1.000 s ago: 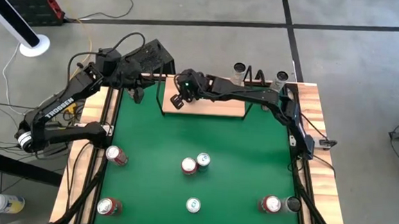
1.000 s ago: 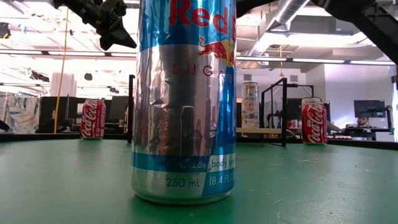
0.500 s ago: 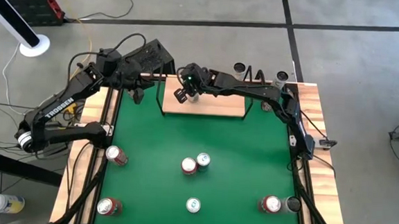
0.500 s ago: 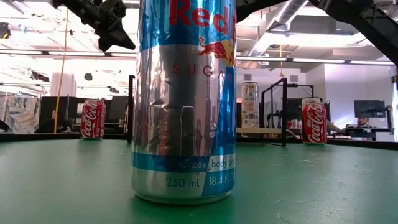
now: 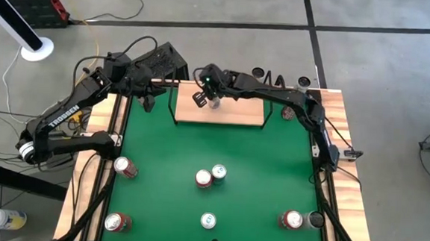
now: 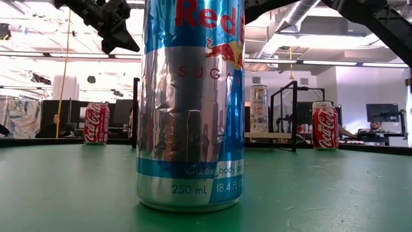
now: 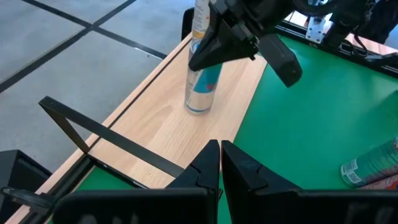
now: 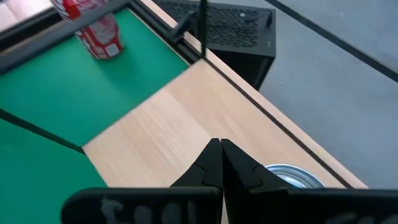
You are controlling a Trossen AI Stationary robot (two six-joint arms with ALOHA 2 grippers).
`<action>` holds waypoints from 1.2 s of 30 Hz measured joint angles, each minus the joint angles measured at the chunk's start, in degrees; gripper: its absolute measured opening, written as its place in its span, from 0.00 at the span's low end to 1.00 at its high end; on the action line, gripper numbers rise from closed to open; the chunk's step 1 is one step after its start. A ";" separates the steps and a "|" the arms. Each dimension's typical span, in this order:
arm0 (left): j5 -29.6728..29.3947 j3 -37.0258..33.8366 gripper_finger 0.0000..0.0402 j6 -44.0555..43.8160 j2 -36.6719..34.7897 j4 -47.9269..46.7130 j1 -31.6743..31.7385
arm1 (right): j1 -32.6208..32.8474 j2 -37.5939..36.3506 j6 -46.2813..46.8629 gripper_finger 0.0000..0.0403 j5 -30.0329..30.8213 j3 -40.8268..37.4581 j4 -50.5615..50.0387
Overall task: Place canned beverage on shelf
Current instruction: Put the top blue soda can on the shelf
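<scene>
A slim blue-and-silver can (image 7: 202, 90) stands upright on the shelf (image 7: 155, 127), a light-wood board with a black wire frame at the table's far edge. From above the can shows as (image 5: 215, 102). My right gripper (image 5: 201, 98) hangs over the shelf with its fingers (image 7: 208, 53) shut, slanting down beside the can's upper part. In the right wrist view the can's top (image 8: 291, 176) lies just beside the shut fingers (image 8: 221, 152). My left gripper (image 7: 221, 152) waits shut above the table's far left corner (image 5: 148, 95). My right gripper's shut fingers stand against or just beside the slim can's upper part (image 7: 200, 43), slanting down from the table's right. I cannot tell whether they touch it. The can stands upright on its base on the shelf.
Loose cans stand on the green table: red ones (image 5: 125, 167), (image 5: 117, 221), (image 5: 204, 179), (image 5: 291, 219) and silver ones (image 5: 218, 171), (image 5: 208, 220). The last one fills the low view up close (image 6: 191, 103). The shelf's right half (image 5: 245, 113) holds another tall can.
My right gripper has gone a short way over the shelf toward the table's far edge and a little to the right, still shut. The slim can now shows beside it in the high view. My left arm has kept still.
</scene>
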 joint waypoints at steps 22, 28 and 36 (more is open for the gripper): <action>0.00 0.00 0.00 0.02 0.00 0.00 -0.02 | -3.79 -3.03 -2.66 0.05 1.14 -0.37 -11.12; -0.02 0.00 0.00 0.04 0.00 0.01 -0.02 | -4.51 -3.59 -3.33 0.05 -0.72 -0.35 -11.03; -0.46 0.00 0.00 0.28 0.00 0.04 -0.02 | -3.98 -9.46 -8.57 0.05 -7.85 -0.26 -14.05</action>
